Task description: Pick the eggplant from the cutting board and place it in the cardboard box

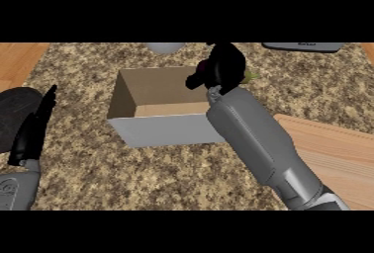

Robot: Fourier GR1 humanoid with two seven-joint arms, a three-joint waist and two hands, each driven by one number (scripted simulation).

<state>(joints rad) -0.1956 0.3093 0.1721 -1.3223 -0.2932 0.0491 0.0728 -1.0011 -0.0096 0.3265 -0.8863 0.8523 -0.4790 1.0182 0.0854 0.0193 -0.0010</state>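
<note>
While at the cardboard box (157,132) on speckled counter (314,91), right fingers (226,55) round eggplant (249,76); left fingers (45,106) straight.

Single head view, steep downward look, close over counter (146,173).

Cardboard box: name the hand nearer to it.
Right. The right hand, curled round the eggplant, is over the cardboard box, at its far right corner; the left hand rests open left of it, at the view's edge.

Hidden in my grip
My right hand (226,64) covers the eggplant (250,76) except its green tip; my forearm (263,143) overlaps the cutting board (332,146), cropped at the right edge.
</note>
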